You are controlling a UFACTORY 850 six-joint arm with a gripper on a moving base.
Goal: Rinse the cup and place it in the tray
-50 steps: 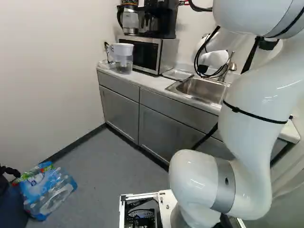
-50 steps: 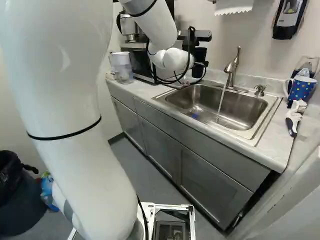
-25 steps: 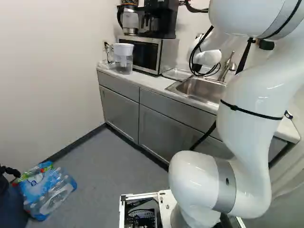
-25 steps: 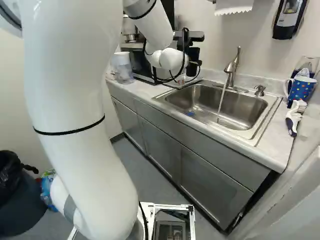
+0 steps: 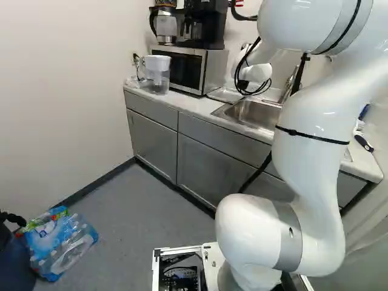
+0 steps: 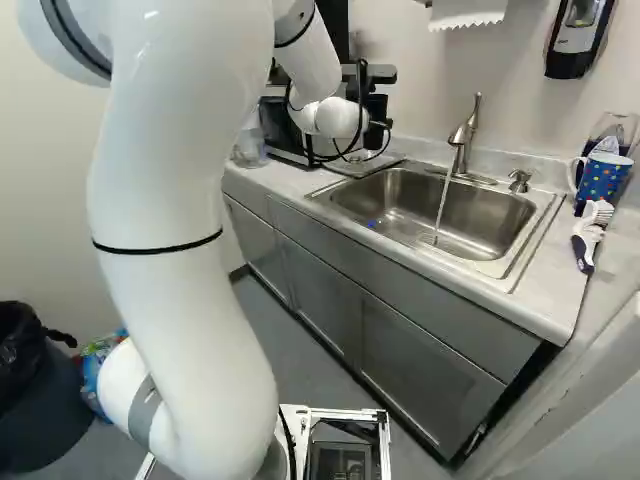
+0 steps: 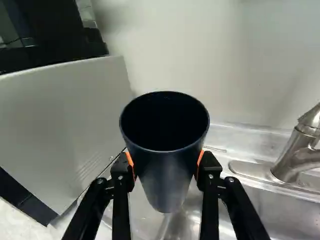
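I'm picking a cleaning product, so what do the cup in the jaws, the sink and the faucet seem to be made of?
The cup looks like smooth plastic, dark with a satin sheen, though coated metal is possible. The sink seems to be stainless steel: grey, with soft, streaky reflections. The faucet looks like brushed metal, its highlights muted; solid or plated, I cannot tell.

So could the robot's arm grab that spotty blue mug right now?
Probably not: its gripper is shut on the dark cup, so no fingers are free. The mug also stands across the sink from it, with a brush close in front.
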